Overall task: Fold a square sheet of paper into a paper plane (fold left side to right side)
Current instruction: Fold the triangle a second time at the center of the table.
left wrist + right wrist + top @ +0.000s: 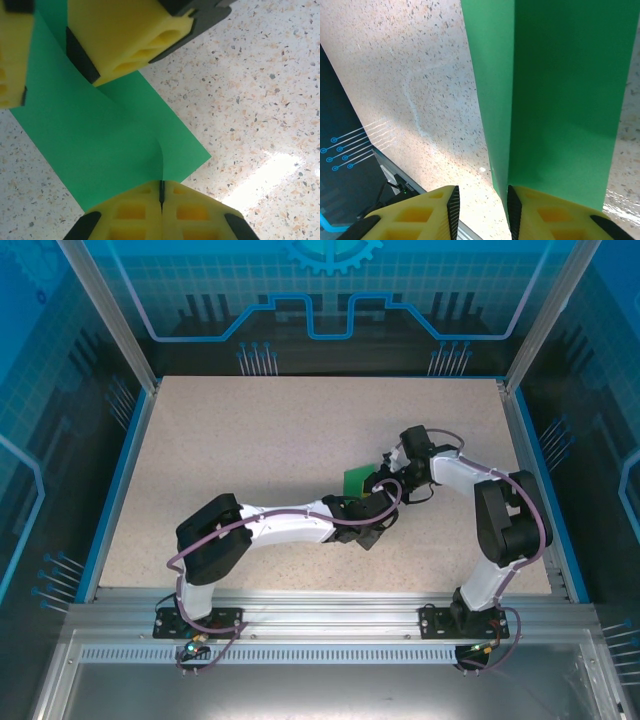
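The square sheet of paper (354, 480) is bright green and lies mid-table, partly lifted, between the two arms. In the left wrist view my left gripper (161, 194) is shut on the near edge of the paper (100, 140), which buckles into a small raised ridge at the pinch. My right gripper (481, 211) stands open, with bare table showing between its fingers. The paper (560, 100), bent along a lengthwise crease, lies against and over its right finger (550, 215). From above, the left gripper (377, 504) and the right gripper (392, 476) meet at the sheet's right side.
The speckled tabletop (250, 440) has free room to the left and behind the paper. A blue rim (115, 490) and dark patterned walls bound it. The right gripper's yellow fingers (125, 40) hang close above the sheet in the left wrist view.
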Controlling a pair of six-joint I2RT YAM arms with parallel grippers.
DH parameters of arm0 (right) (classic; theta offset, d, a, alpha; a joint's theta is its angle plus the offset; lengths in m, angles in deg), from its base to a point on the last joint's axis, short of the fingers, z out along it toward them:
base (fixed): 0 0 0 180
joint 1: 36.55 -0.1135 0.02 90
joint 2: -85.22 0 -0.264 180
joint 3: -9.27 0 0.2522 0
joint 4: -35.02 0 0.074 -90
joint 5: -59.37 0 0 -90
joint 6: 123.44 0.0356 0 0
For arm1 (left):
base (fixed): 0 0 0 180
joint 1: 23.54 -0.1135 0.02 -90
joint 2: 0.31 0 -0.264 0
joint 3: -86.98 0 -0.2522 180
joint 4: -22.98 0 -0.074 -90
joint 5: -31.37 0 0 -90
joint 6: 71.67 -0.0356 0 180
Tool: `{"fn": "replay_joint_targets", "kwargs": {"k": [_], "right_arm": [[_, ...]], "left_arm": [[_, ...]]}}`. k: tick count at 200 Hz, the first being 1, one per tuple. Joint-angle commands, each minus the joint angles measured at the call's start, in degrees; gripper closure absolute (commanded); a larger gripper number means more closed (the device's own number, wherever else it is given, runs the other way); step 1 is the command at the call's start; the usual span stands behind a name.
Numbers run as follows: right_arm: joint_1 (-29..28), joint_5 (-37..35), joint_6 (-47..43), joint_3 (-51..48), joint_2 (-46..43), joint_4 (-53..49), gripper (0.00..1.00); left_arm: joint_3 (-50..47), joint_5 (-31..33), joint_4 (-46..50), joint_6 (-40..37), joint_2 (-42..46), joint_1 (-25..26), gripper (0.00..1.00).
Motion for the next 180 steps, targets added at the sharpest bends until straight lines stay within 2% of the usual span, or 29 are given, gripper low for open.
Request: {"fn": "replay_joint_targets", "kwargs": {"k": [1, 44, 68, 86, 103, 137, 149, 180], "right_arm": [[-0.1, -1.0, -1.6, 1.4, -2.4, -2.1, 0.64], [5.1, -2.7, -4.3, -0.3, -9.7, -4.4, 0.45], [8.1, -2.5, -5.7, -3.3, -12.8, -5.4, 0.42], [8.9, -2.9, -6.7, -6.2, -14.8, -5.0, 0.5], [8.8, -1.9, -7.1, -9.1, -15.9, -3.1, 0.65], [5.9, -0.8, -5.9, -16.0, -14.9, 1.7, 0.82], [4.4, -1.4, -5.6, -17.2, -13.8, 2.8, 0.86], [1.3, -3.2, -5.2, -18.1, -10.2, 5.0, 0.88]], "left_arm": [[0.0, -1.5, 1.5, -0.1, 1.8, 0.0, 0.97], [-2.0, -5.2, 0.3, 1.3, 3.7, -2.0, 0.97], [-3.0, -8.2, -0.4, 2.0, 4.6, -3.5, 0.97], [-4.3, -11.5, -1.4, 3.0, 5.7, -5.2, 0.97], [-5.7, -15.3, -2.7, 3.7, 7.0, -7.1, 0.97], [-6.9, -21.2, -3.8, 4.2, 8.3, -10.7, 0.97], [-7.0, -22.3, -3.7, 4.1, 8.2, -11.8, 0.97], [-5.9, -24.2, -2.4, 3.1, 6.8, -13.1, 0.96]]}}
